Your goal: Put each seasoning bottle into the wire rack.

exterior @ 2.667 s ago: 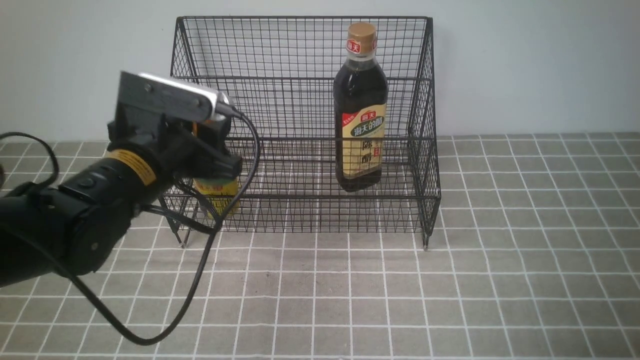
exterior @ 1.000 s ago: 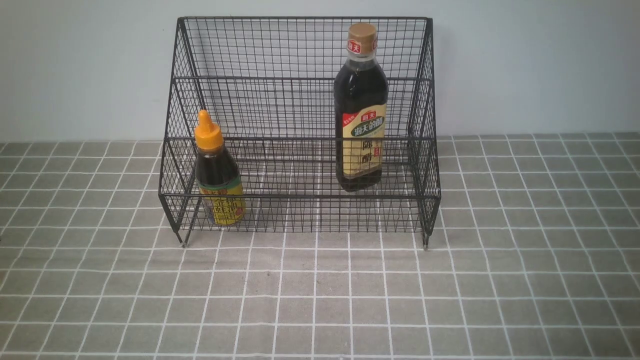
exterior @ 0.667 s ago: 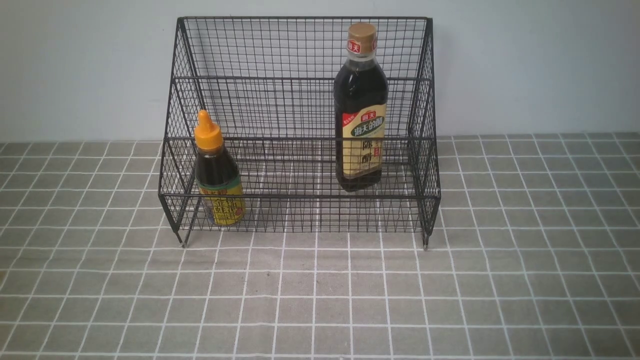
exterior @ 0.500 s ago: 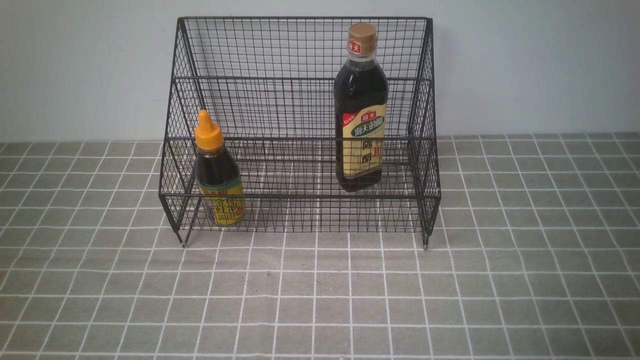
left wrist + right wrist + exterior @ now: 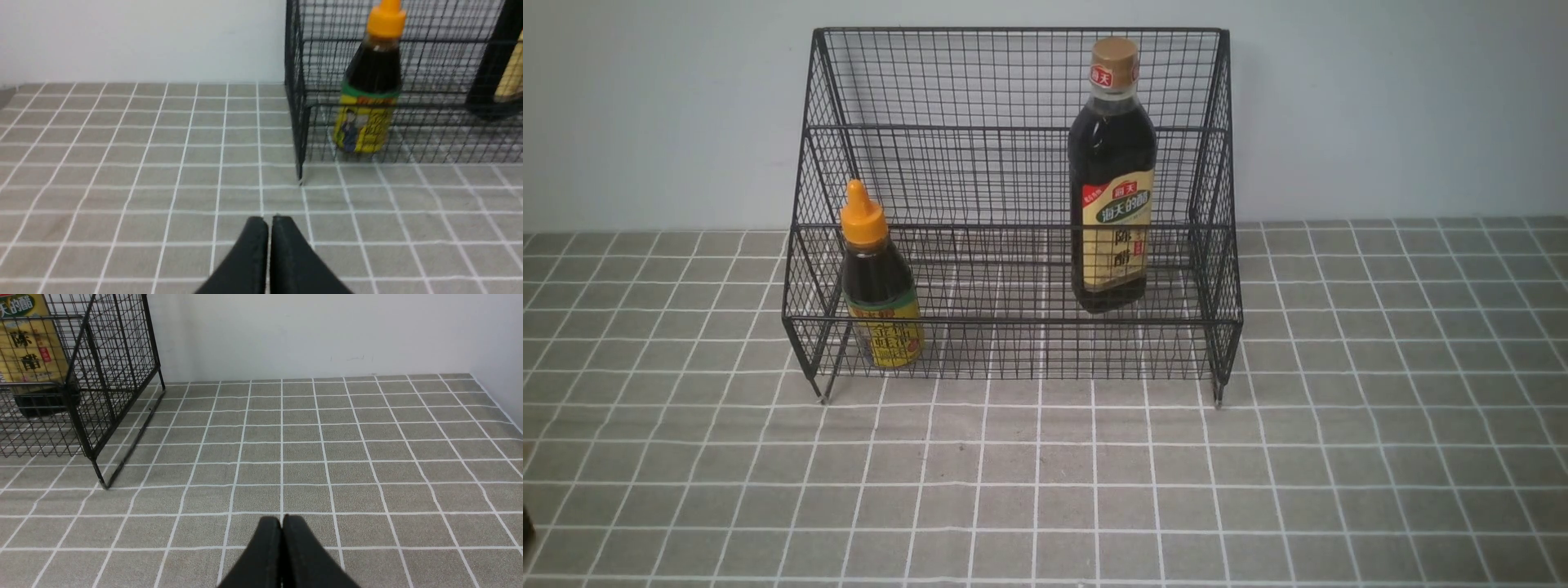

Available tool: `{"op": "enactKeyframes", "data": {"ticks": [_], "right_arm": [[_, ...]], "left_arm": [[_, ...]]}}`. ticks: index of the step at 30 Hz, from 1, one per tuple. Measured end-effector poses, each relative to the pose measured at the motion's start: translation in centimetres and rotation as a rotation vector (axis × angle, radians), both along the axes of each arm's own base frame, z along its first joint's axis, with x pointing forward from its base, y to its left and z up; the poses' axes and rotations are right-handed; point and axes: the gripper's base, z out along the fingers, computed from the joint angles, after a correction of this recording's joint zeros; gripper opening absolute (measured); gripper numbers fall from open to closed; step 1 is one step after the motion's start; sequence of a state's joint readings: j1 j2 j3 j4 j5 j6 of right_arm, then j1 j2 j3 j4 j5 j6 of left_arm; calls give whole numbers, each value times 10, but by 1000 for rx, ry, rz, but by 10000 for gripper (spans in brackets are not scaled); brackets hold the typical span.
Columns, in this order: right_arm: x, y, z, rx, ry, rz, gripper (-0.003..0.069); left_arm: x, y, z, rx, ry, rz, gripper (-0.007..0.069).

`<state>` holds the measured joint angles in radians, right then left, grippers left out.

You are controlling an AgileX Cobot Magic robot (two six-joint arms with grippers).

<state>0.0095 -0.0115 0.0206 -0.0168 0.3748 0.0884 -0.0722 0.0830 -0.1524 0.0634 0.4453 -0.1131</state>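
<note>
The black wire rack (image 5: 1013, 131) stands against the wall. Upright on its lower tier at the left is the short seasoning bottle (image 5: 876, 282) with orange nozzle and yellow label, also seen in the left wrist view (image 5: 369, 87). The tall seasoning bottle (image 5: 1112, 175) with tan cap stands upright inside the rack at the right; its label shows in the right wrist view (image 5: 28, 347). My left gripper (image 5: 269, 220) is shut and empty over the tiled cloth, in front of the rack's left corner. My right gripper (image 5: 282, 519) is shut and empty, well to the right of the rack. Neither gripper shows in the front view.
A grey tiled cloth (image 5: 1045, 490) covers the table up to the pale wall (image 5: 1380, 106). The rack's front leg (image 5: 100, 477) stands on the cloth near the right gripper's side. A wall corner (image 5: 496, 381) bounds the table at the far right.
The left arm, which stood at the rack's left end around the short bottle, has pulled back out of the front view. The short bottle now stands free in the rack.
</note>
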Motion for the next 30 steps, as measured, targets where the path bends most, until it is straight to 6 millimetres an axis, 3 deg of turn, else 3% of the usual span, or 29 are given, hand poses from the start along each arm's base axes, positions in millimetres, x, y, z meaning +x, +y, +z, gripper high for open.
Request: {"op": "enactKeyframes", "data": {"ticks": [4,5,30], "right_arm": [[0,0,0,0,0,0,-13],[0,0,0,0,0,0,-13],[0,0,0,2,0,0,-13]], "left_arm": [[-2,1,-46,14,53,9,-7],[-2,1,-50,21,57,8,-7],[-1,1,-49,26,22,7,-7]]}}
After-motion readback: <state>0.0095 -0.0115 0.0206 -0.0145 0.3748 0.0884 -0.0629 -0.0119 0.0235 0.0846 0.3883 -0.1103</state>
